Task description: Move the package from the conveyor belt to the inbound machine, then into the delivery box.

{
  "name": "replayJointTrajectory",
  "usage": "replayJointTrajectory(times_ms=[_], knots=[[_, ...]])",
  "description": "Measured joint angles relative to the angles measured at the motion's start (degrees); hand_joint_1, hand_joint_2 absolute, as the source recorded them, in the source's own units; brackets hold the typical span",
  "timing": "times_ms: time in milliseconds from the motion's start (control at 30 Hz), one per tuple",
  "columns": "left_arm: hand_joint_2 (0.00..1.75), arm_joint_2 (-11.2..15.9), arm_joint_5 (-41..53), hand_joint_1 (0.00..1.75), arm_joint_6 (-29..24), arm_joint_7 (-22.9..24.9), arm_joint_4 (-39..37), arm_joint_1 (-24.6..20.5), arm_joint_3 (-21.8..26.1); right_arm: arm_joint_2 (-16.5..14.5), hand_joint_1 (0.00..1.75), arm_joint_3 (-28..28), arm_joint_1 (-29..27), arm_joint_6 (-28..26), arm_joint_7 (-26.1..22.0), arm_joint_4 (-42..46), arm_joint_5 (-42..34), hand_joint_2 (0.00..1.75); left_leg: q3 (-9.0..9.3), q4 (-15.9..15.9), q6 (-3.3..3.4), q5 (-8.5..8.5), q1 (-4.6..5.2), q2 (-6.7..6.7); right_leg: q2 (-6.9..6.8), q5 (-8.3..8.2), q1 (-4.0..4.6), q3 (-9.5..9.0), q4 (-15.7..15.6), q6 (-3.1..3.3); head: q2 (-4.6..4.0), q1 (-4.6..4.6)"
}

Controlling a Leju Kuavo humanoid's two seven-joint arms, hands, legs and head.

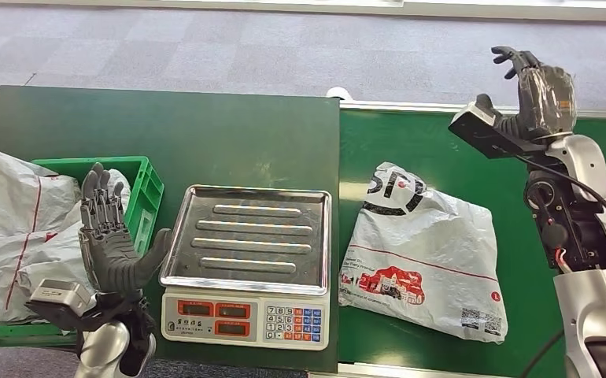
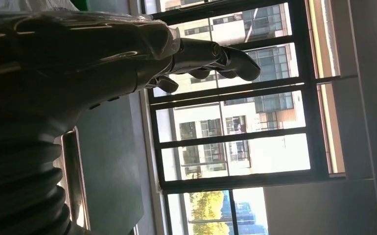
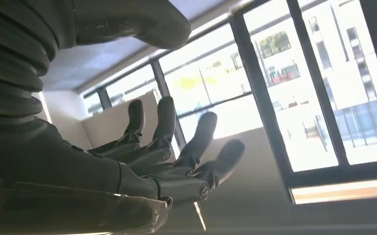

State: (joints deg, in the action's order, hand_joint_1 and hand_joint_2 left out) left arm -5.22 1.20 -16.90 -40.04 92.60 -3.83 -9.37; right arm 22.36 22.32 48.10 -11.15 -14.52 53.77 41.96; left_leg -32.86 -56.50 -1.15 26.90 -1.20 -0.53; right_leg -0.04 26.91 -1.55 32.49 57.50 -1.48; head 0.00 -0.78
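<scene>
lying flat on the green conveyor belt, the package is a grey plastic bag and nothing is touching it. it sits just beside the scale, which i take to be the inbound machine, so the trip to the silver tray looks short.

the right hand is up high and well apart from the package, fingers spread wide, holding nothing. i think it is moving fast there so it can come down on the bag from above.

the left hand stands upright by the near corner of the scale, fingers apart too, and holds nothing. it is between the scale and the green box, which already has other grey bags in it.

the belt has open room behind and to the right of the package. the scale's tray has a raised rim, so the bag must be lifted over it. the dark tabletop behind the scale is bare.
</scene>
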Motion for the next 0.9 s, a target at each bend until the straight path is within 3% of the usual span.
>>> replayJointTrajectory(times_ms=[33, 100, 167, 233, 300, 367, 433, 500, 633, 900], knots=[[1.75, 0.0, 0.0, 0.0, 0.6, 0.0, -0.2, 0.0, 0.0, 0.5, 0.0, -0.1, -0.9, 1.2, -1.1, -1.8, -2.2, 1.75, 0.0, 0.0, 0.0, 0.0, 0.0, -0.03, -0.01, 0.0, 0.0, 0.0, 0.0, 0.0, 0.0, 0.0], [1.75, 0.0, 0.0, 0.0, 1.6, 0.0, -0.7, 0.0, 0.0, 1.6, 0.0, -0.8, -3.1, 4.9, -3.5, -4.7, -7.6, 0.87, -0.03, 0.0, 0.0, 0.0, 0.0, -0.05, 0.0, 0.0, 0.0, 0.01, 0.0, 0.0, 0.0, -0.01], [1.75, 0.0, 0.0, 0.0, 1.8, 0.0, -1.2, 0.1, 0.0, 2.2, 0.0, -1.9, -5.0, 9.6, -4.7, -6.7, -12.7, 0.87, -0.05, 0.0, 0.0, 0.01, 0.0, 0.01, 0.02, -0.01, 0.0, 0.04, 0.0, 0.0, 0.0, -0.02], [1.75, 0.0, 0.0, 0.0, 1.8, 0.0, -1.6, 0.1, 0.1, 2.8, 0.0, -2.8, -6.1, 15.2, -5.0, -8.7, -16.4, 1.75, -0.06, 0.0, 0.0, 0.02, 0.0, 0.06, 0.04, -0.01, 0.01, 0.07, 0.0, 0.0, 0.0, -0.03], [1.75, 0.0, 0.2, 0.0, 1.8, 0.0, -1.9, 0.3, 0.1, 3.3, 0.0, -3.1, -6.7, 19.6, -4.7, -10.6, -17.9, 1.75, -0.07, 0.0, 0.0, 0.02, -0.01, 0.04, 0.04, -0.01, 0.01, 0.07, 0.0, 0.0, 0.0, -0.02], [1.75, 0.0, 0.4, 0.0, 1.8, 0.0, -2.0, 0.8, 0.2, 3.5, 0.0, -3.0, -6.9, 21.0, -2.9, -12.4, -16.8, 0.87, -0.08, 0.0, 0.0, 0.02, -0.01, 0.06, 0.04, -0.01, 0.02, 0.07, 0.0, 0.0, 0.0, -0.02], [1.75, 0.0, 0.8, 0.0, 1.7, 0.0, -2.0, 1.2, 0.3, 3.5, 0.0, -2.3, -6.5, 20.5, 0.4, -14.1, -13.8, 0.87, -0.09, 0.0, 0.0, 0.01, -0.01, 0.11, 0.05, -0.01, 0.02, 0.07, 0.0, 0.0, 0.0, -0.02], [1.75, -0.1, 1.3, 0.0, 1.6, 0.0, -2.1, 1.5, 0.4, 3.4, 0.0, -0.9, -5.4, 21.1, 4.1, -16.2, -10.0, 1.75, -0.08, 0.0, 0.01, 0.01, -0.01, 0.12, 0.06, -0.01, 0.02, 0.07, 0.0, 0.0, 0.0, -0.02], [1.75, -0.5, 2.0, 0.0, 1.8, 0.0, -3.2, 1.3, 0.6, 2.7, 0.0, 4.4, -1.9, 27.8, 8.0, -22.0, -3.7, 1.75, -0.07, 0.0, 0.01, 0.0, 0.0, 0.09, 0.06, -0.02, 0.01, 0.05, 0.0, 0.0, 0.0, -0.01], [1.75, -1.0, 2.2, 0.0, 2.1, 0.0, -5.8, -0.2, 0.7, 0.3, 0.0, 12.1, 0.6, 36.1, 6.3, -29.5, -1.2, 1.75, -0.07, 0.0, 0.01, -0.01, -0.01, 0.06, 0.06, -0.02, 0.02, 0.07, 0.0, 0.0, 0.0, -0.02]])
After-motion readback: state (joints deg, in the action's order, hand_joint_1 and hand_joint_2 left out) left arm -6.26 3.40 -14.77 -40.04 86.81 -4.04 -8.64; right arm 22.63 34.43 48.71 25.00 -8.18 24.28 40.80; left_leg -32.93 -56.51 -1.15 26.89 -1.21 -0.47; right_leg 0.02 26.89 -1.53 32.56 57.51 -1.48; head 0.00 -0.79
